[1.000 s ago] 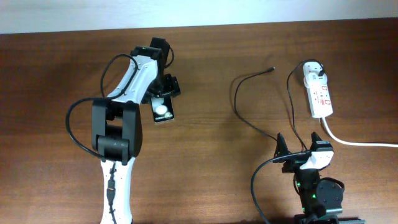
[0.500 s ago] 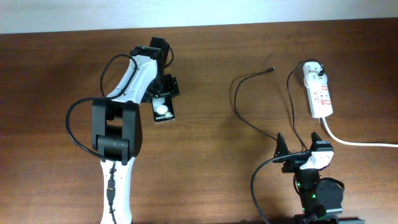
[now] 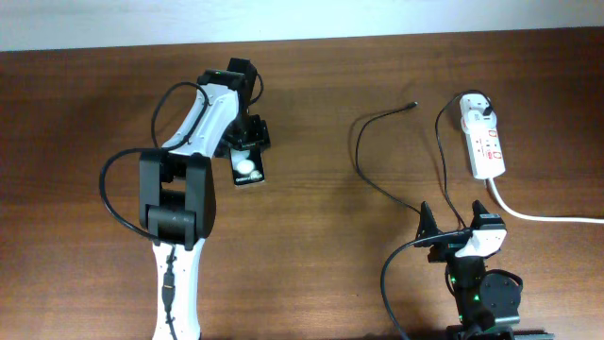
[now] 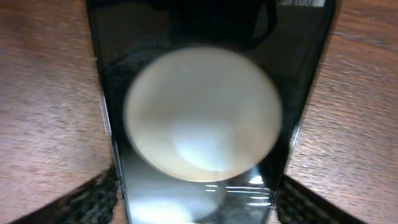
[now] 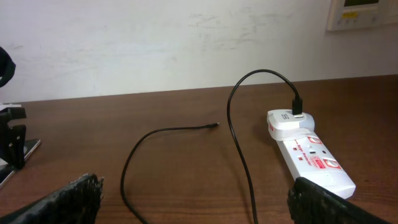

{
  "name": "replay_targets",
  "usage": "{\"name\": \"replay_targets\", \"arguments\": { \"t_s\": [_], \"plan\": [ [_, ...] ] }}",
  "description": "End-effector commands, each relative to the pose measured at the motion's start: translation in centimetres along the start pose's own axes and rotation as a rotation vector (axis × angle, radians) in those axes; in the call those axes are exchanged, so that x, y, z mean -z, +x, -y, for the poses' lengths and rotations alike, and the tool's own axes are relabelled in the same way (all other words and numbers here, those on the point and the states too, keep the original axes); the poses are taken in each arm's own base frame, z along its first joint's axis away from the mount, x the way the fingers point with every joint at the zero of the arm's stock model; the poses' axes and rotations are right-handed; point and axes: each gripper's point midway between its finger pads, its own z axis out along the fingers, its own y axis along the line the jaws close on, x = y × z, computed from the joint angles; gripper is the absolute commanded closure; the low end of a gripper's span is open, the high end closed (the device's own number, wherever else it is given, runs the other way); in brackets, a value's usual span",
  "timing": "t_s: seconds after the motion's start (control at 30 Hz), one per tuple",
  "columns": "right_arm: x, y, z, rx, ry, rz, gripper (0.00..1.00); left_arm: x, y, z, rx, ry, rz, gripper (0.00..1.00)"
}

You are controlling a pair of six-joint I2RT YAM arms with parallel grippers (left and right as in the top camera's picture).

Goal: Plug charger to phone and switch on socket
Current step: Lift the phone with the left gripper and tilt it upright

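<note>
The phone [image 3: 248,168] lies flat on the table, black with white round blobs on its glossy face, and it fills the left wrist view [image 4: 205,124]. My left gripper [image 3: 247,140] [image 4: 199,202] is open and straddles its far end, one finger close beside each long edge with a sliver of wood between. The charger [image 3: 362,156] [image 5: 134,155], a thin black cable, loops across the table to its free tip [image 3: 412,105] [image 5: 214,126]. The socket [image 3: 484,144] [image 5: 311,155] lies at the right. My right gripper [image 3: 453,219] [image 5: 199,205] is open and empty near the front edge.
A thick white cord [image 3: 547,215] runs from the socket off to the right. A white plug [image 5: 289,124] carrying the black cable sits in the socket's far end. A pale wall [image 5: 155,43] stands behind the table's far edge.
My left gripper's fingers have drawn a little closer together around the phone. The phone, the cable and the right arm have not moved.
</note>
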Motion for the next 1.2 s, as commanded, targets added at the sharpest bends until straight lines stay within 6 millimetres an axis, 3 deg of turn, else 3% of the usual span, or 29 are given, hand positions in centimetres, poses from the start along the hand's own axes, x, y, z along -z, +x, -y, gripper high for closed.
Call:
{"name": "replay_targets", "arguments": {
  "t_s": [0.0, 0.13, 0.23, 0.3, 0.4, 0.53, 0.63, 0.83, 0.97, 1.1, 1.17],
  "plan": [
    [0.0, 0.4, -0.1, -0.003, -0.005, -0.008, 0.01, -5.3, 2.2, -1.8, -0.01, -0.085, -0.121, 0.25],
    [0.0, 0.4, -0.1, -0.003, -0.005, -0.008, 0.01, -4.6, 2.0, -1.8, -0.01, -0.084, -0.117, 0.26],
    [0.0, 0.4, -0.1, -0.003, -0.005, -0.008, 0.01, -1.5, 0.8, -1.3, -0.009, -0.07, -0.084, 0.29],
    [0.0, 0.4, -0.1, -0.003, -0.005, -0.008, 0.01, 1.3, 0.1, -1.1, -0.009, -0.064, -0.062, 0.3],
    [0.0, 0.4, -0.1, -0.003, -0.005, -0.008, 0.01, 7.1, -0.4, -0.9, -0.007, -0.046, -0.019, 0.3],
    [0.0, 0.4, -0.1, -0.003, -0.005, -0.008, 0.01, 14.2, 0.0, -1.1, -0.006, -0.009, 0.066, 0.32],
    [0.0, 0.4, -0.1, -0.003, -0.005, -0.008, 0.01, 17.7, 0.4, -0.9, -0.005, 0.036, 0.134, 0.3],
    [0.0, 0.4, -0.1, -0.003, -0.005, -0.008, 0.01, 27.5, 3.8, 0.0, -0.116, 0.225, 0.308, 0.31],
    [0.0, 0.4, -0.1, -0.003, -0.005, -0.008, 0.01, 33.9, 7.0, -1.2, -0.19, 0.274, 0.462, 0.31],
    [0.0, 0.4, -0.1, -0.003, -0.005, -0.008, 0.01, 36.1, 9.9, -2.4, -0.192, 0.286, 0.501, 0.31],
    [0.0, 0.4, -0.1, -0.003, -0.005, -0.008, 0.01, 35.7, 12.0, -3.3, -0.19, 0.276, 0.476, 0.31]
  ]
}}
